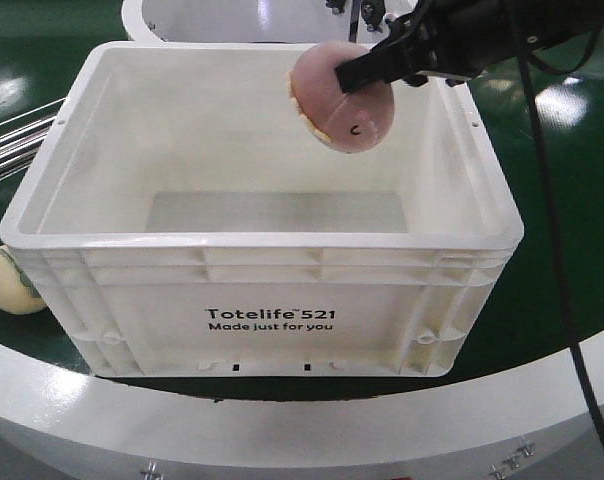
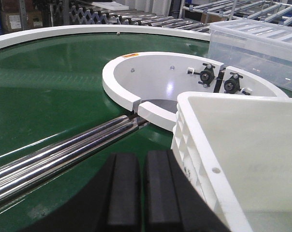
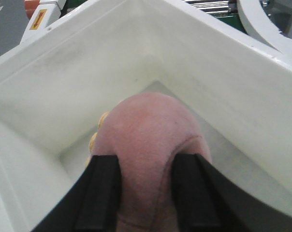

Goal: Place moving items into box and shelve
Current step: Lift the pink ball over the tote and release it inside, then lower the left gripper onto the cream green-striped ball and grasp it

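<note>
The green conveyor surface (image 1: 572, 200) (curved, with a glossy white outer rim (image 1: 282, 420)) carries the white Totelife crate (image 1: 132, 300). A cream-yellow ball (image 1: 10, 282) with greenish marks lies on the green just beside the crate's front left corner. Shiny steel rods (image 1: 12, 150) run across the green at the crate's left. Behind the crate stands a white inner ring (image 2: 136, 82).

Bright, even overhead light throughout. Front view: white glare patches on green conveyor (image 1: 587, 170), upper right and upper left; box (image 1: 182, 130) walls near blown out, floor greyer. Left wrist view: sheen along steel rails (image 2: 64, 154); left tool (image 2: 142, 164) at bottom edge soft-focus. Right wrist view: ball (image 3: 151, 140) close, slightly blurred.
</note>
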`<state>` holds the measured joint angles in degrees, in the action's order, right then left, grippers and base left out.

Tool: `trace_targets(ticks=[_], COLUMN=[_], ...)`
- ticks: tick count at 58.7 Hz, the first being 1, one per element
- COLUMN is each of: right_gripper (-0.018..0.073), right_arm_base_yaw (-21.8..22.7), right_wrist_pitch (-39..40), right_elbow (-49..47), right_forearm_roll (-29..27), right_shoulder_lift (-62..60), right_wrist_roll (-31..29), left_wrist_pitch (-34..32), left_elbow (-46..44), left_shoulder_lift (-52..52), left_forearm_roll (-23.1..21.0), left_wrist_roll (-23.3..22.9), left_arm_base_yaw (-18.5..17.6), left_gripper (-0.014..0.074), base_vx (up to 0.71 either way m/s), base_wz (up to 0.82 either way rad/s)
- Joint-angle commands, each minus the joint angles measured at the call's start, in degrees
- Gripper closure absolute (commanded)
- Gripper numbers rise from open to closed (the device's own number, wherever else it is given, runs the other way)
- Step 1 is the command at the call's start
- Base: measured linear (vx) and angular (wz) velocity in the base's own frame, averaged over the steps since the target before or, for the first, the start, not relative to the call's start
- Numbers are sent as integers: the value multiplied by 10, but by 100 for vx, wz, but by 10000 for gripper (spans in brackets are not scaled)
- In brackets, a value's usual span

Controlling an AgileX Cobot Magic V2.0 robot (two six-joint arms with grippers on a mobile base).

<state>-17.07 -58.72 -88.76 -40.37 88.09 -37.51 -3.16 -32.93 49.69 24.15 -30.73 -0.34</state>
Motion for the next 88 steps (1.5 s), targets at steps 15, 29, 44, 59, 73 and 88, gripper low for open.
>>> trace_targets(ticks=[15, 29, 44, 59, 73, 88], right_gripper=[76, 138, 156, 174, 174, 174], right_arm_base_yaw=[-12, -8, -7, -7, -7, -7], right_wrist_pitch=[68, 179, 286, 220, 222, 195], right_elbow=[-17, -17, -17, -17, -17, -17], right_forearm_roll=[-20, 22, 334, 645, 638, 647], right_shoulder_lift=[-23, -53, -92, -96, -97, -97], right_wrist_roll=[-4, 52, 294, 575, 597, 604], left_wrist_pitch=[-48, -48, -48, -48, -73, -64], left_elbow=[-20, -20, -20, -20, -20, -21], left_shoulder_lift=[-11, -11, -11, -11, -10, 19], left_forearm_roll=[-3, -3, -3, -3, -3, -3], left_wrist_roll=[-4, -4, -4, -4, -3, 101], left_arm_base_yaw=[1, 1, 1, 1, 1, 1], left_gripper=[383, 379, 377, 377, 377, 352], base_vx=[0, 0, 0, 0, 0, 0], base_wz=[0, 0, 0, 0, 0, 0])
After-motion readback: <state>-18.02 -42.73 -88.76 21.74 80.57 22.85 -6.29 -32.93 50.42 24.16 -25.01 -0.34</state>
